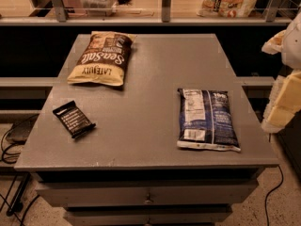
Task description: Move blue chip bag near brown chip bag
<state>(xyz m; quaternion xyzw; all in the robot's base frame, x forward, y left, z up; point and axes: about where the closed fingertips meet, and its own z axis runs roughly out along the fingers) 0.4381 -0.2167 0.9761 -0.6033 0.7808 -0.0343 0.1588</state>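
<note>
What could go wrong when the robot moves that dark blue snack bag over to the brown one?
The gripper is at the right edge, beside the grey table. The flat, crinkly navy blue chip bag lies near the table's front edge and might slip off if pinched badly. It could bump the large brown chip bag with white lettering askew.

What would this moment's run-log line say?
pincer: right frame edge, beside table, clear of blue chip bag | blue chip bag: flat, table right | brown chip bag: flat, far left | bags apart
</note>
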